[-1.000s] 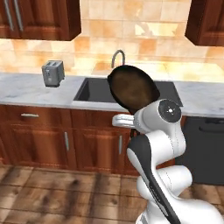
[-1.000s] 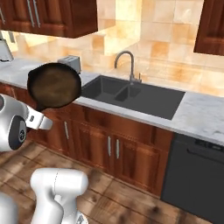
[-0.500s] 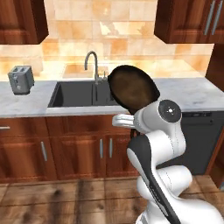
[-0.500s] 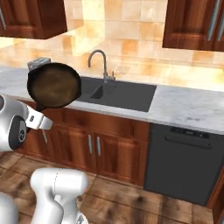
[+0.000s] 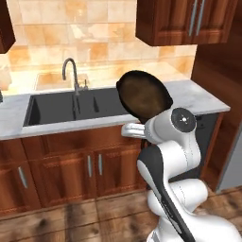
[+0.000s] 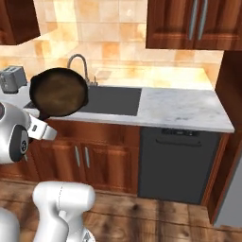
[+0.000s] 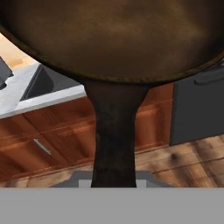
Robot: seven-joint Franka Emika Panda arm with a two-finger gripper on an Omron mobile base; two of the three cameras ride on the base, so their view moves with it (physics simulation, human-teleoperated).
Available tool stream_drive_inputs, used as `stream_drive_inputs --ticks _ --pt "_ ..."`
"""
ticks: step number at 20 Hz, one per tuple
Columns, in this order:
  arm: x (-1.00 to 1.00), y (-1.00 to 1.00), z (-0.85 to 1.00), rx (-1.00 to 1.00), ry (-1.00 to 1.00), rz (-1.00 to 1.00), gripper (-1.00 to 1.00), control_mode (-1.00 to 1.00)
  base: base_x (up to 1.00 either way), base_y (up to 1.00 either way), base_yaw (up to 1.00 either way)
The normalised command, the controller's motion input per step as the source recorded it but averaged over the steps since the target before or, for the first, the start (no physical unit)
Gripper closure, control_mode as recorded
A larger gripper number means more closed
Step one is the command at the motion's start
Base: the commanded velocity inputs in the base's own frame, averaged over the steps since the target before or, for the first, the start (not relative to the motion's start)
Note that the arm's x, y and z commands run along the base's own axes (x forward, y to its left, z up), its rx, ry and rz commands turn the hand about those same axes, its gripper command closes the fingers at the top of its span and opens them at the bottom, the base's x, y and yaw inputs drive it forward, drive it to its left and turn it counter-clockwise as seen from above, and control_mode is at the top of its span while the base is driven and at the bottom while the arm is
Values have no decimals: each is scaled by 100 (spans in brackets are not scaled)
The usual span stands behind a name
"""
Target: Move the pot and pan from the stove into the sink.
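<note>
**Skillet held aloft in front of the sink counter**

The cast-iron skillet (image 5: 144, 95) was up in the air, tipped so that its brownish inner face looked back toward the base cameras. Its long black handle (image 7: 114, 140) ran down out of the hand view's bottom edge. The gripper (image 7: 114, 186) was clenched on that handle, though its fingertips themselves were hidden behind it. In the left base view the pan stood in front of the right end of the dark sink (image 5: 52, 108) and above the white arm (image 5: 172, 142). In the right base view it covered the basin's left part, with the slim grey tap (image 6: 80, 64) rising just behind its rim.

The sink sat in a white marble counter (image 6: 182, 108), over brown wooden cabinet doors (image 5: 97, 165). A black dishwasher front (image 6: 182, 163) stood under the counter to the right of the basin. A silver toaster (image 6: 12, 78) rested on the counter at the far left of the right base view. Dark wall cabinets (image 6: 186, 23) hung above a tan tiled backsplash (image 5: 94, 28). The floor (image 6: 142, 217) was wooden planks.
</note>
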Motion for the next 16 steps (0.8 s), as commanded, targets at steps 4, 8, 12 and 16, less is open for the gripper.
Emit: stream_drive_inputs --ticks 4,8,12,16 --pt "0 0 0 0 0 0 100 100 -9 -4 -24" --pt "0 0 0 0 0 0 100 100 1 15 1" --pt "0 0 0 0 0 0 100 100 11 66 8" --pt "0 0 0 0 0 0 100 100 15 80 10"
